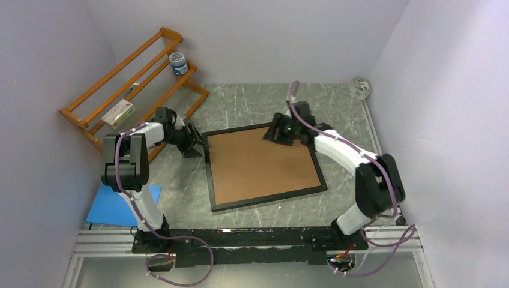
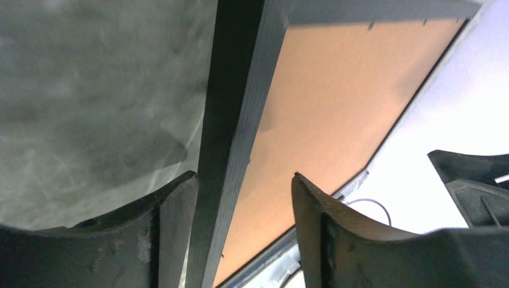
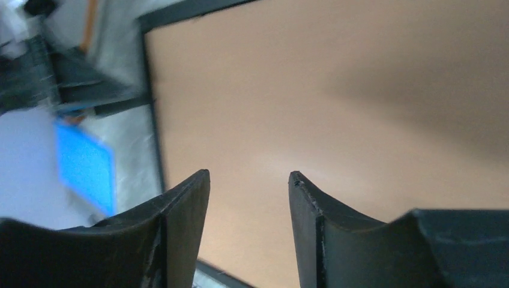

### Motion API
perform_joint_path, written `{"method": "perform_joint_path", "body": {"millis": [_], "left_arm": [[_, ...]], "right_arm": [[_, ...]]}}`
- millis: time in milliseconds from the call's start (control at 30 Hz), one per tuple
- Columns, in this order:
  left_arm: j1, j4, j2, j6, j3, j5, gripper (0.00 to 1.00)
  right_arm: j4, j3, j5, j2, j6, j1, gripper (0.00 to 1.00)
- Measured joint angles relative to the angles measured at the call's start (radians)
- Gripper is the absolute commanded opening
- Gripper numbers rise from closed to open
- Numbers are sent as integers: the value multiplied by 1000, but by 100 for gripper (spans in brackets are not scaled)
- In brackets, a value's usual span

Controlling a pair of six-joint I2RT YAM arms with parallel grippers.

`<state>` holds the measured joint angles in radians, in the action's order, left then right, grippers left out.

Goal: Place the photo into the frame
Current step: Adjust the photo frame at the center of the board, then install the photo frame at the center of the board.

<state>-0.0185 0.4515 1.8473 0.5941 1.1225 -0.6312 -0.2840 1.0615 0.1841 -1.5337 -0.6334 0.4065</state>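
Note:
The black frame [image 1: 270, 200] lies flat mid-table, filled by a brown backing board [image 1: 261, 165]. The photo is hidden. My left gripper [image 1: 195, 143] sits at the frame's far-left corner. In the left wrist view it [image 2: 245, 175] is open and straddles the frame's left rail [image 2: 231, 120], which lies close against the left finger, with a gap to the right finger over the board [image 2: 336, 102]. My right gripper [image 1: 276, 133] hovers over the board's far edge. In the right wrist view it [image 3: 249, 173] is open, with mostly the board [image 3: 336, 90] showing between its fingers.
An orange wooden rack [image 1: 135, 84] stands at the back left, holding a white jar [image 1: 178, 62] and a small box [image 1: 117, 113]. A blue sheet [image 1: 123, 204] lies near the left arm's base. A tape roll [image 1: 360, 87] sits in the back right corner.

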Motion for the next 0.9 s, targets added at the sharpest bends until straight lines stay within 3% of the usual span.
{"method": "perform_joint_path", "body": {"millis": [133,267,533,900], "left_arm": [[0,-37,-15,10,-113,-85,39],[-6,-79,-15,25,-193,-135,32],[-8,-114,-15,31,-220,-181,26],[-8,-111,-26,31,-226,-172,26]], "right_arm": [[171,47,236,-166,-60,136,39],[284,137,410,-360,-149,252,30],[410,261,620,-575,-298,376,25],[303,354,681,-666,-333,401,21]]}}
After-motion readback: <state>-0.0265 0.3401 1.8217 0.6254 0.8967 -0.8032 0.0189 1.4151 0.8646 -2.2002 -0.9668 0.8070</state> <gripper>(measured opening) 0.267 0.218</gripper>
